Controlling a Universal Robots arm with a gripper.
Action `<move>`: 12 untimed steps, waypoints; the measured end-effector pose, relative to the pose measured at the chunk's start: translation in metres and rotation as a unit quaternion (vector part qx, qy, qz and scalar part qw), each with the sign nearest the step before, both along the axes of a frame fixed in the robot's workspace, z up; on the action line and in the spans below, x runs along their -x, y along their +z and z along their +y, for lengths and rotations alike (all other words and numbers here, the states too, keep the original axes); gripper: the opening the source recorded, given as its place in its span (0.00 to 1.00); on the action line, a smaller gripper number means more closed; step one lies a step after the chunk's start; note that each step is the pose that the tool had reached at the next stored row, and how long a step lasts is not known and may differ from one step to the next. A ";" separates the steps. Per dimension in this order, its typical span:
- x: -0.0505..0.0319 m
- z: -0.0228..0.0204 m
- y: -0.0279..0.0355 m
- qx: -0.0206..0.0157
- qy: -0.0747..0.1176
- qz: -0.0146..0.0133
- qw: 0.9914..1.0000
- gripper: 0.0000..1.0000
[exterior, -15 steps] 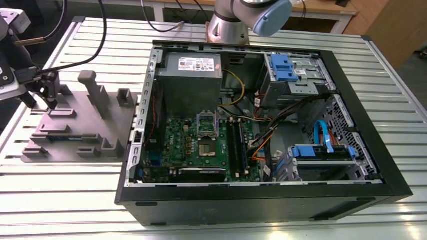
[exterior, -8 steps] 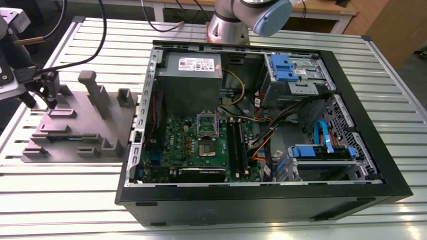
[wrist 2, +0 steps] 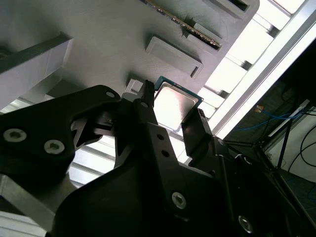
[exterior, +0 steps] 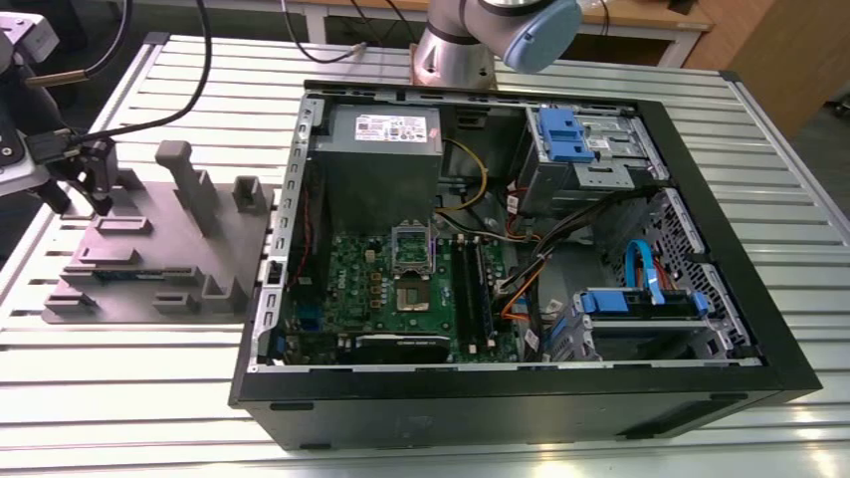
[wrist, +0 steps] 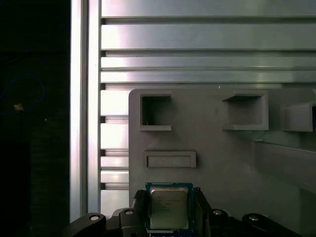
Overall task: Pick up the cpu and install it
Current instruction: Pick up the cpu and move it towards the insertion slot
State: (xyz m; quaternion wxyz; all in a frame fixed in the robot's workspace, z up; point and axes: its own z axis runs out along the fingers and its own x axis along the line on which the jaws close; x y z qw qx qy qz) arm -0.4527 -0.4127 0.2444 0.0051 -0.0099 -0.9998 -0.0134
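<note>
Closest to the lens, at the lower middle of the first wrist view, is the gripper (wrist: 169, 198). Its two black fingers (wrist: 139, 211) lie against two opposite edges of the cpu (wrist: 168, 210), so I judge it closed on the chip. The second wrist view agrees: the cpu (wrist 2: 173, 106) sits between the fingers (wrist 2: 148, 116), with its shiny top toward the camera. The chip is therefore not to one side of the gripper but exactly inside it. It is almost square and has no real long axis; the fingers take it across one pair of sides. Whether it rests on the grey fixture (wrist: 222, 163) beneath or is a little lifted, I cannot tell. Fine print covers the top of the chip, too small to read.

Beyond the fixture lie the bright slats of the bench (wrist: 197, 49).

In the exterior view the gripper (exterior: 78, 197) is at the left edge of the frame, over the fixture (exterior: 139, 239). The socket (exterior: 414, 289) is on the motherboard (exterior: 352, 289) inside the open computer case (exterior: 531, 403), well apart toward the exterior view's right. Farther back, the power supply (exterior: 378, 159) carries a white label (exterior: 394, 127); its writing is not readable.
</note>
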 end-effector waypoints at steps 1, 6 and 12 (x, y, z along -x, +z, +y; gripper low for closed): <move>0.0000 0.0000 0.0003 0.000 0.000 0.000 1.000 0.47; 0.0000 0.0000 0.0015 0.000 0.000 0.000 1.000 0.47; 0.0001 0.0000 0.0034 0.000 0.000 0.000 1.000 0.47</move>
